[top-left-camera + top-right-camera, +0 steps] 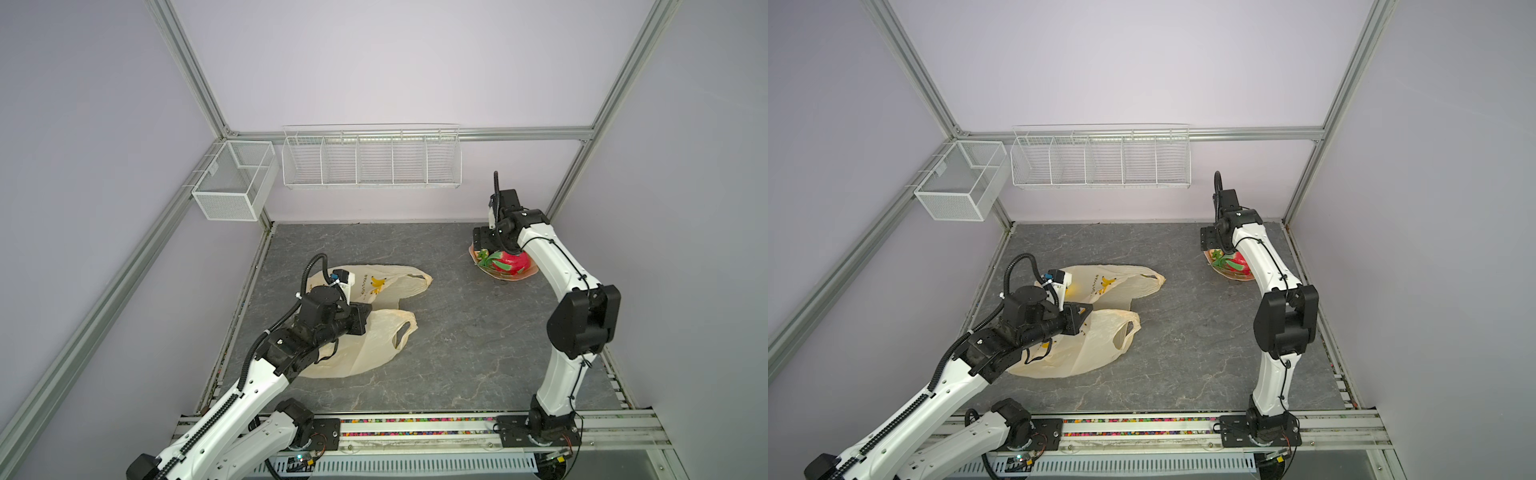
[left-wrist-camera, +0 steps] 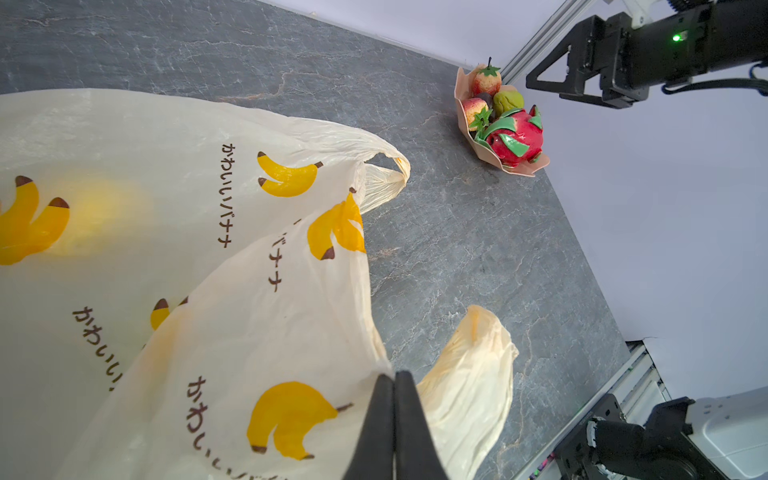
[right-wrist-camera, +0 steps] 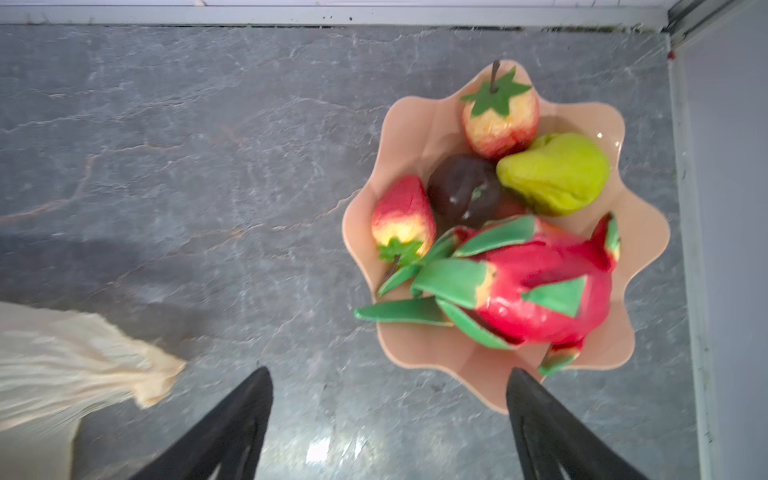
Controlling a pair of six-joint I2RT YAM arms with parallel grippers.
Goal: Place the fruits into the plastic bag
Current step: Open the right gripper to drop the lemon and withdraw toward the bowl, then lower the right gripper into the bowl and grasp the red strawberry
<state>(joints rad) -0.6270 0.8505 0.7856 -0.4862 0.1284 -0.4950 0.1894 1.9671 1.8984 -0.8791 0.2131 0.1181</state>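
Fruit run stalls at the bowl: the bag (image 2: pixel 166 249) slumps beneath the left pincer (image 2: pixel 394 380), which is clenched on a fold of its film. The bowl (image 3: pixel 419 124) holds the fruits (image 3: pixel 552 174) just ahead of the right pincer (image 3: pixel 388 372), spread and empty, dragon fruit (image 3: pixel 540 291) nearest. That bulky fruit may slip; the thin film may slide free.

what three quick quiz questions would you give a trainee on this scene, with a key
1. Fill in: the bowl holds ___ strawberries.
2. True or false: the right gripper is shut.
3. The left gripper is shut on: A the plastic bag, B the bowl, C a strawberry.
Key: 1 two; 2 false, its jaws stand open; 3 A.
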